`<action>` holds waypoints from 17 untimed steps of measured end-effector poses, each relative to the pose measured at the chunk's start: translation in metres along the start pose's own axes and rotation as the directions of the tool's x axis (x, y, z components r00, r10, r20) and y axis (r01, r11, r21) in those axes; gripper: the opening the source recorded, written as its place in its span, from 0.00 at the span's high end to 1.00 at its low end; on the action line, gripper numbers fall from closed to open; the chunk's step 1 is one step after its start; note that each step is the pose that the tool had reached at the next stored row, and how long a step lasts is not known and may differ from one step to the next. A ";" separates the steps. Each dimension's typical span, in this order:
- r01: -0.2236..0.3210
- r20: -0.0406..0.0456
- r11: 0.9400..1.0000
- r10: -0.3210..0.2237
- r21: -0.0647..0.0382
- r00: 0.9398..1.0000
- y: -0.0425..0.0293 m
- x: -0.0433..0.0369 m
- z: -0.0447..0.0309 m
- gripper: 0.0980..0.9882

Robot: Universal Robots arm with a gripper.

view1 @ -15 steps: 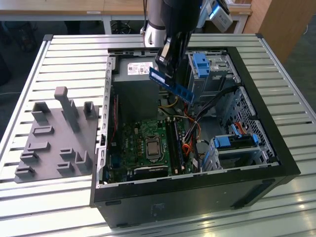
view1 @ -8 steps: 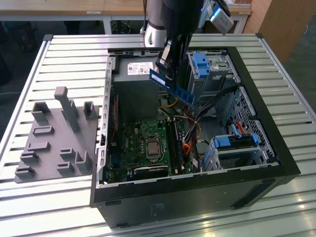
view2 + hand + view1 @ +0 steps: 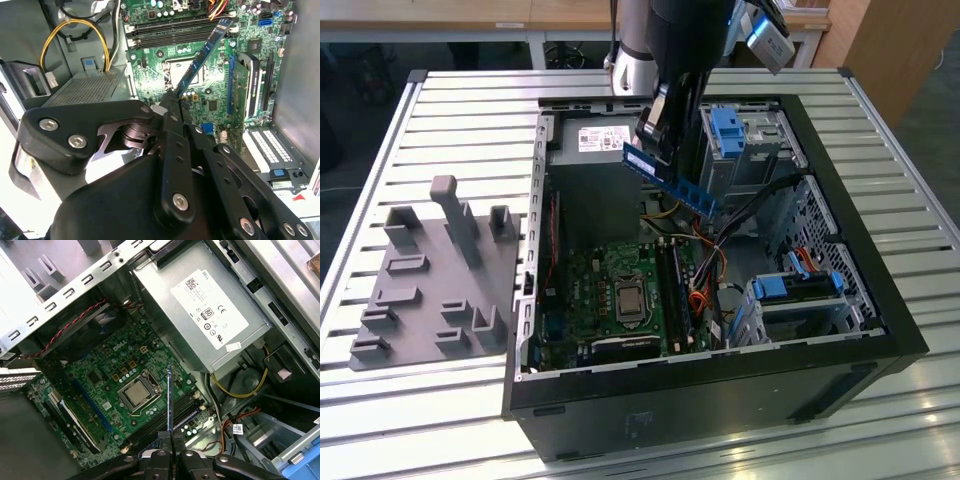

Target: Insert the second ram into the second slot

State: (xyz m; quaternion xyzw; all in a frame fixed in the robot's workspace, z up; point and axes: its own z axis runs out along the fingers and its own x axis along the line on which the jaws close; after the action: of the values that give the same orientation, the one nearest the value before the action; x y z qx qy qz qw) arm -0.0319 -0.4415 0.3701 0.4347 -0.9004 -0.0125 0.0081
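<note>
The black gripper (image 3: 658,140) clamps the thin blue circuit-board memory stick (image 3: 688,192) near its middle, tilted above the green motherboard (image 3: 585,290) — the carry, I judge; seating calls for squaring it along the long dark memory slots (image 3: 170,30)

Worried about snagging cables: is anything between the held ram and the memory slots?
Nothing visible. The gripper holds the ram above the open case; the memory slots lie uncovered, and cables run beside them.
</note>
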 end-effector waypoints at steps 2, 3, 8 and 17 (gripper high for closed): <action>0.000 0.000 1.000 0.000 0.000 1.000 -0.0006 0.0007 0.0002 0.96; 0.000 0.000 1.000 0.000 0.000 1.000 -0.0006 0.0008 0.0002 0.96; -0.001 0.000 1.000 0.001 0.000 1.000 -0.0007 0.0008 0.0002 0.96; -0.021 0.000 1.000 0.021 0.000 1.000 -0.0007 0.0008 0.0002 0.96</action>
State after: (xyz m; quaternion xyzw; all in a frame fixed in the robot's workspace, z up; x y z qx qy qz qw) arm -0.0319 -0.4426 0.3699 0.4252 -0.9050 -0.0125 0.0080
